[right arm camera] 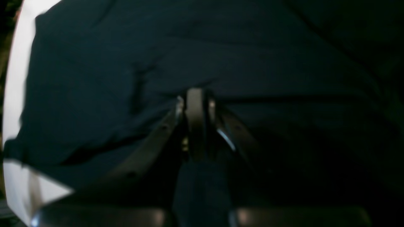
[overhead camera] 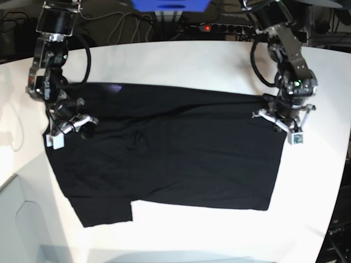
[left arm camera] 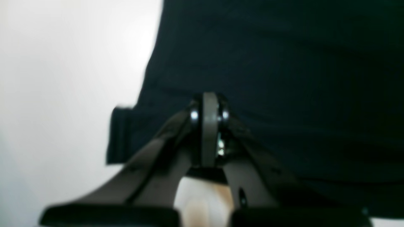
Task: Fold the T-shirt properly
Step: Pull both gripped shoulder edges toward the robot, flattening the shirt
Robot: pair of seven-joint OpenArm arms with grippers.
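Left gripper (left arm camera: 210, 104) closed, pinching the edge of the T-shirt (overhead camera: 164, 153); right gripper (right arm camera: 195, 97) likewise closed on cloth. The black shirt lies spread between both across the white tabletop (overhead camera: 181, 60). No legible print or label shows.

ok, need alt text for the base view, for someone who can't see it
A black T-shirt lies spread plain side up on a white table, seen from above. The right gripper is shut on the shirt's edge at the picture's left, and the left gripper is shut on its edge at the right. Cables run along the table's far side.
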